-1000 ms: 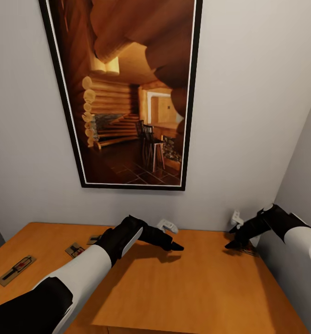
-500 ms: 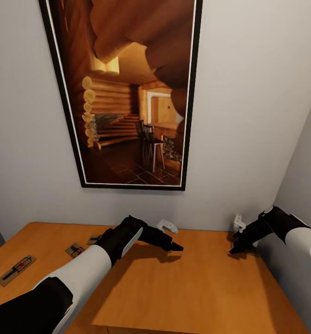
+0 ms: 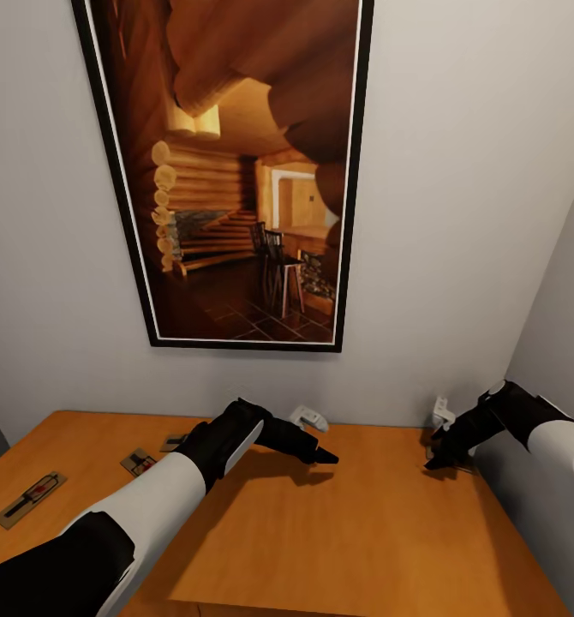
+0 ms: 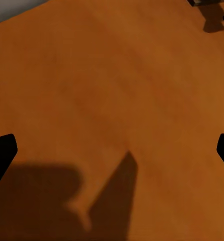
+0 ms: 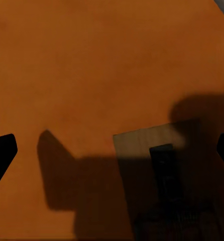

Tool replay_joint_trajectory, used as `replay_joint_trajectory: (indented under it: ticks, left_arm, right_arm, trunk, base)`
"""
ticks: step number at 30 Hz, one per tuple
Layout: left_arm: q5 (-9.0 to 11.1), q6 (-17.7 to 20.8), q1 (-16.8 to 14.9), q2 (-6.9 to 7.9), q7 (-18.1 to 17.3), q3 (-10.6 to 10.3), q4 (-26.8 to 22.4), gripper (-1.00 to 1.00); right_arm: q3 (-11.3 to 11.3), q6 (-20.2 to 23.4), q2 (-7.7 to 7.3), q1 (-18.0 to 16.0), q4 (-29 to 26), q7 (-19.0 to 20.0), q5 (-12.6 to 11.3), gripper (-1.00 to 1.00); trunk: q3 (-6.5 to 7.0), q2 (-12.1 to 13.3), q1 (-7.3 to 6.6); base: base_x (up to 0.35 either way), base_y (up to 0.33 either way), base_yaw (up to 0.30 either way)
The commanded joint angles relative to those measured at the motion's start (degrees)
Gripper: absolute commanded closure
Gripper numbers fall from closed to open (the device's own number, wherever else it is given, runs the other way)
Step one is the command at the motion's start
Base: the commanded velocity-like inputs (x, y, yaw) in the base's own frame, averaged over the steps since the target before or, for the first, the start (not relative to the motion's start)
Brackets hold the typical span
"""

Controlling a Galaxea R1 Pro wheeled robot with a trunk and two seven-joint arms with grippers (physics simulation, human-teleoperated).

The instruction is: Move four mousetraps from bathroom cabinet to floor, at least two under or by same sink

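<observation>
From the head view, your right gripper (image 3: 437, 458) hovers low over the far right corner of the cabinet (image 3: 321, 531) top, close to the wall, with a mousetrap (image 3: 458, 463) mostly hidden under it. Three more mousetraps lie along the left side: one near the front-left edge (image 3: 30, 499), one further back (image 3: 138, 462), and one partly behind your left forearm (image 3: 174, 442). Your left gripper (image 3: 317, 454) hangs above bare wood mid-cabinet, holding nothing.

In the left wrist view, the fingertips (image 4: 2, 150) sit at the frame edges, spread wide, with only wood and shadow between them. Leave this arm parked.

In the right wrist view, the fingertips (image 5: 2, 153) are likewise spread wide and nothing is gripped. The mousetrap (image 5: 157, 175) lies in shadow, off-centre toward one finger. Shift the gripper sideways until the board sits midway between the fingers, then descend straight down. The board is thin and flat, so you likely need to go almost to the wood before closing across its narrow width, and avoid the wire parts.
</observation>
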Motion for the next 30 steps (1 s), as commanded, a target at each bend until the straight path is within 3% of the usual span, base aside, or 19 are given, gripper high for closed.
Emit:
replay_joint_trajectory:
  ticks: [1,17,30]
  left_arm:
    - [0.5,0.5,-0.1,0.00,0.1,-0.1,0.0,-1.00]
    - [0.5,0.4,-0.1,0.00,0.4,-0.1,0.0,-1.00]
    - [0.6,0.4,-0.1,0.00,1.7,-0.1,0.0,-1.00]
  right_arm:
    - [0.2,0.6,-0.05,0.0,-0.1,0.3,-0.1,-1.00]
    - [0.2,0.6,-0.67,0.0,-0.1,0.2,1.9,-1.00]
    - [0.2,0.6,-1.39,0.0,-0.1,0.0,2.0,-1.00]
  trunk:
    - [-0.08,-0.1,0.01]
    - [-0.08,-0.1,0.01]
    - [-0.08,-0.1,0.01]
  base:
    - [0.000,0.000,0.000]
    - [0.000,0.000,0.000]
    - [0.000,0.000,0.000]
